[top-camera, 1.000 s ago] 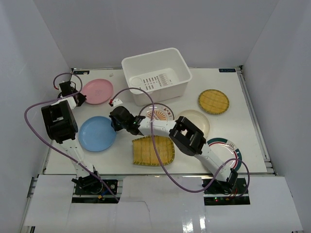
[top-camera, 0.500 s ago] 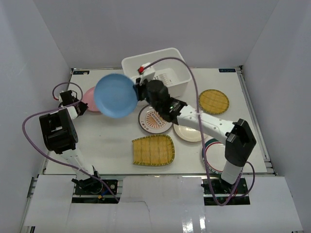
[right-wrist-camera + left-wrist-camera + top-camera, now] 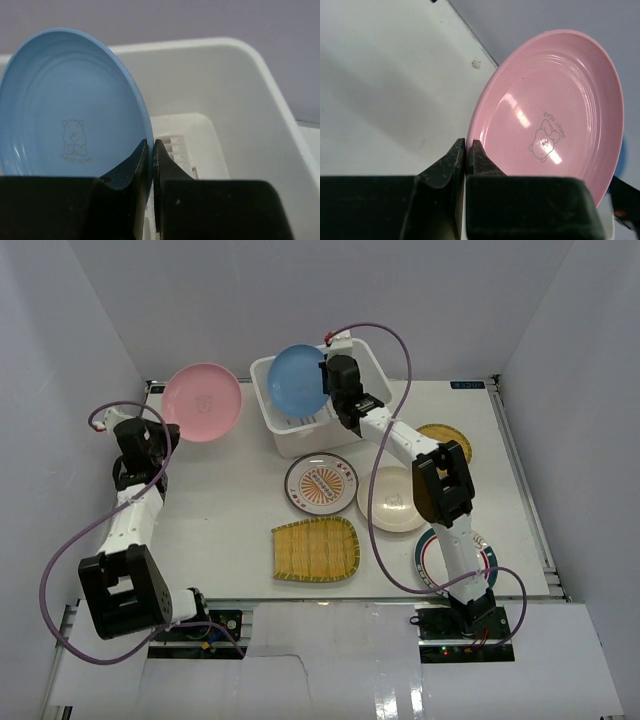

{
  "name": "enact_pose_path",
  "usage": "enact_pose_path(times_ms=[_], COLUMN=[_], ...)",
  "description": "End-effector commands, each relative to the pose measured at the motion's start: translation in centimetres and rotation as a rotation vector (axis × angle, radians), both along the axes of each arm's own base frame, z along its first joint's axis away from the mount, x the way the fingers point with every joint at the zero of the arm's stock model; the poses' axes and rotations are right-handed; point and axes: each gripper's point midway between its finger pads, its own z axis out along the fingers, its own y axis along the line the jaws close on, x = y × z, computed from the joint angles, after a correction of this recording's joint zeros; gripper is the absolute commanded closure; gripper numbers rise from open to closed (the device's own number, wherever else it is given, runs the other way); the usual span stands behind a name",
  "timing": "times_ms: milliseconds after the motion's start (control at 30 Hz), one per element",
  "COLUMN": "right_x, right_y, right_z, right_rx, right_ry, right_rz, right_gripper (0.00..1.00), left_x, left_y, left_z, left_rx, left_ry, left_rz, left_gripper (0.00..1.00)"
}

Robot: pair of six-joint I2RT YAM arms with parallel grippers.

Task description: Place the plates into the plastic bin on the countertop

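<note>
Right end effector (image 3: 150, 146) clamps blue plate (image 3: 70, 110) above plastic bin (image 3: 245, 105).

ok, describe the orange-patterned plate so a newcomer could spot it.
Find the white plastic bin at the back of the countertop. The orange-patterned plate lies just in front of its near wall. It is round and white with an orange centre, unlike the plain cream plate to its right.

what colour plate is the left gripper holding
A pink plate, clearest in the left wrist view.
</note>
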Motion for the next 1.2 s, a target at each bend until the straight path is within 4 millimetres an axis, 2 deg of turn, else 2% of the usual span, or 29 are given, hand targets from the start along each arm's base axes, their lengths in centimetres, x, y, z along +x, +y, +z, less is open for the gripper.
enact_pose_path(times_ms=[0, 67, 100, 167, 200, 233, 267, 300, 333, 367, 433, 467, 500, 533, 567, 600, 633, 667, 700, 733, 800, 833, 933, 967, 1000, 1033, 1100, 1133, 1167], right_x=[1.5, 1.6, 1.5, 1.1, 1.0, 0.9, 0.6, 0.6, 0.5, 0.1, 0.1, -0.6, -1.0, -1.1, -2.5, -3.1, -3.7, -5.4, -5.8, -7.6, -9.1, -10.8, -13.5, -14.6, -15.3, -16.5, -18.0, -18.4, -19.3], right_y=[0.1, 0.2, 0.1, 0.3, 0.2, 0.3, 0.5, 0.4, 0.2, 0.0, -1.3, -2.0, -2.9, -4.5, -6.0, -7.0, -8.9, -10.3, -12.2, -13.3, -15.1, -15.8, -16.6, -16.6, -16.0, -16.1, -15.3, -15.3, -15.4], right_z=[2.0, 0.5, 0.1, 0.1, -0.3, -0.2, 0.7, 1.4, 2.3, 3.5, 5.7, 8.0, 8.6, 7.7, 10.3, 10.1, 6.9, 8.9, 8.2, 6.8, 5.7, 4.3, 3.3, 0.9, 0.3, -1.6, -3.2, -3.6, -5.6], right_rx=[-0.022, -0.041, -0.043, -0.034, -0.033, -0.029, -0.02, -0.014, -0.001, 0.004, 0.03, 0.059, 0.065, 0.063, 0.111, 0.125, 0.115, 0.179, 0.197, 0.207, 0.241, 0.239, 0.25, 0.243, 0.256, 0.253, 0.267, 0.27, 0.262], right_ry=[-0.053, -0.029, -0.022, -0.019, -0.009, -0.01, -0.017, -0.024, -0.03, -0.029, -0.04, -0.06, -0.047, -0.017, -0.038, -0.02, 0.049, 0.035, 0.055, 0.094, 0.118, 0.144, 0.161, 0.212, 0.226, 0.261, 0.296, 0.299, 0.342], right_rz=[-0.014, -0.007, -0.005, 0.009, 0.014, 0.022, 0.043, 0.047, 0.055, 0.063, 0.056, 0.055, 0.047, 0.027, 0.017, 0.008, -0.007, -0.012, -0.032, -0.021, -0.032, -0.029, -0.01, 0.0, 0.04, 0.054, 0.111, 0.123, 0.125], right_gripper=[0.92, 0.92, 0.92, 0.87, 0.81, 0.58, 0.44, 0.35, 0.25, 0.25, 0.25, 0.26, 0.27, 0.36, 0.42, 0.5, 0.73, 0.82, 0.88, 0.91, 0.9, 0.89, 0.85, 0.85, 0.84, 0.83, 0.8, 0.79, 0.78], left_x=[0.2, 0.8, 1.1, 2.3, 2.7, 3.1, 4.2, 4.6, 5.1, 6.1, 7.1, 7.6, 8.4, 9.0, 9.4, 10.1, 10.7, 11.1, 12.0, 12.5, 13.7, 14.3, 15.4, 15.9, 16.2, 16.5, 16.8, 17.0, 17.1], left_y=[-2.7, -4.2, -6.4, -7.7, -10.5, -11.3, -11.9, -13.8, -14.4, -15.0, -16.6, -16.8, -17.8, -18.3, -18.7, -19.5, -20.0, -20.6, -21.2, -21.6, -22.4, -22.8, -23.4, -23.6, -24.0, -24.3, -24.7, -24.9, -25.0], left_z=[5.6, 8.4, 9.2, 11.2, 11.6, 12.1, 11.2, 12.7, 12.7, 11.6, 12.5, 12.0, 10.8, 11.6, 11.1, 9.8, 10.6, 10.3, 8.7, 9.2, 7.5, 8.1, 5.6, 6.1, 4.7, 5.2, 4.6, 4.1, 4.4], left_rx=[0.036, 0.069, 0.087, 0.113, 0.132, 0.15, 0.168, 0.181, 0.207, 0.216, 0.227, 0.238, 0.242, 0.245, 0.259, 0.269, 0.276, 0.286, 0.295, 0.3, 0.326, 0.333, 0.352, 0.35, 0.348, 0.346, 0.345, 0.346, 0.345], left_ry=[-0.144, -0.198, -0.214, -0.246, -0.253, -0.259, -0.231, -0.257, -0.254, -0.224, -0.234, -0.214, -0.19, -0.205, -0.19, -0.163, -0.173, -0.165, -0.134, -0.139, -0.108, -0.118, -0.062, -0.074, -0.048, -0.057, -0.049, -0.039, -0.047], left_rz=[-0.055, -0.086, -0.137, -0.137, -0.199, -0.211, -0.207, -0.235, -0.24, -0.24, -0.258, -0.255, -0.271, -0.273, -0.279, -0.289, -0.291, -0.303, -0.312, -0.314, -0.324, -0.323, -0.337, -0.336, -0.352, -0.357, -0.37, -0.379, -0.382], left_gripper=[1.0, 1.0, 1.0, 1.0, 1.0, 1.0, 1.0, 1.0, 1.0, 1.0, 1.0, 1.0, 1.0, 1.0, 1.0, 1.0, 1.0, 1.0, 1.0, 1.0, 1.0, 1.0, 1.0, 1.0, 1.0, 1.0, 0.94, 0.84, 0.79])
